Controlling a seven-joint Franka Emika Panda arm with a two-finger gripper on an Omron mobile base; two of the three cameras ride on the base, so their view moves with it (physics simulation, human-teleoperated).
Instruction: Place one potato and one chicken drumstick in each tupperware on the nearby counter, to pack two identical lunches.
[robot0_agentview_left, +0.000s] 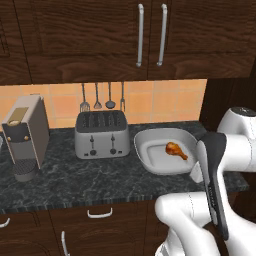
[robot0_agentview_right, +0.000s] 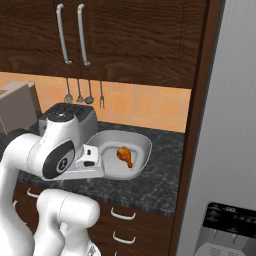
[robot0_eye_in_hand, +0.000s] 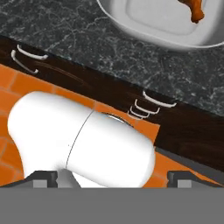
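The chicken drumstick (robot0_agentview_left: 176, 149), one in sight, lies inside the single tupperware (robot0_agentview_left: 150, 136) on the bench (robot0_agentview_left: 65, 180), its long axis slanting, thin bone end toward the bench's front right. The toaster (robot0_agentview_left: 102, 134) stands just left. The end effector (robot0_eye_in_hand: 113, 178) is spread wide, grasping nothing.

Chicken drumstick (robot0_agentview_left: 176, 149) lies in tupperware (robot0_agentview_left: 150, 152) (beside toaster (robot0_agentview_left: 102, 133)).

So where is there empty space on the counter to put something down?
The counter is bare along its front edge, below the coffee machine and toaster. Inside the tupperware, the floor left of the chicken drumstick is free. The back is crowded: toaster and tupperware sit almost side by side.
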